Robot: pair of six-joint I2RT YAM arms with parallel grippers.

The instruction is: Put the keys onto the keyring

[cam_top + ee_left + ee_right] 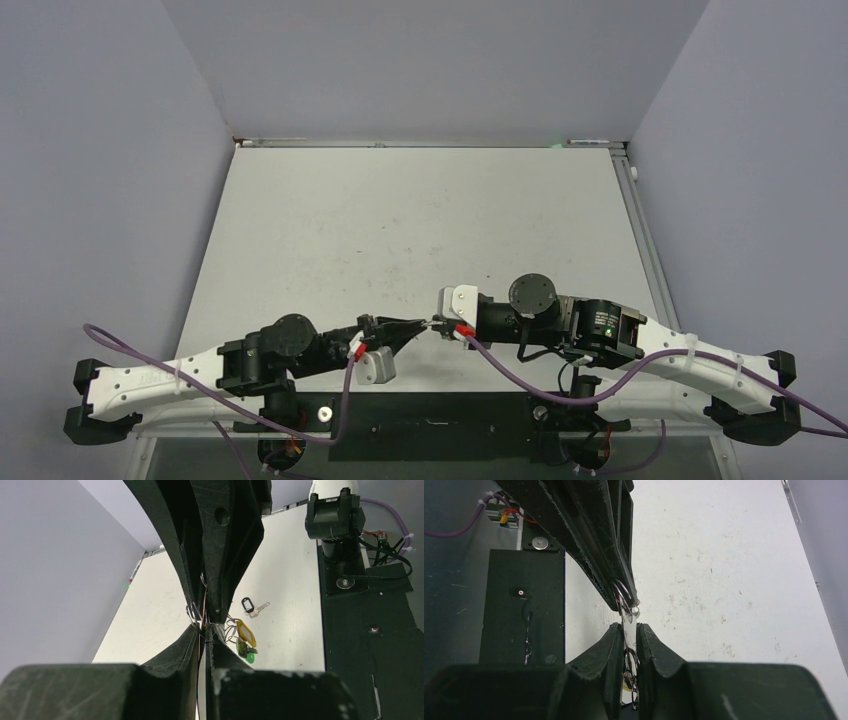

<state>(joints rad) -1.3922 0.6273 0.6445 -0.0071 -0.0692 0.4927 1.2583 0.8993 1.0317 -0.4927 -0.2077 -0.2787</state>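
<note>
While the right gripper (628, 628) pinches the thin keyring (627, 620) edge-on, the left gripper (205, 629) is clenched on a wire ring (622, 596) beside dangling keys (246, 635).

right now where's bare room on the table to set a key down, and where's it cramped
Bare: the far half of the table up to the back wall, and along both side walls. Crowded: near-edge centre, where the left gripper and right gripper meet tip to tip, with yellow-tagged key, green-tagged key and black-tagged key close by.
</note>
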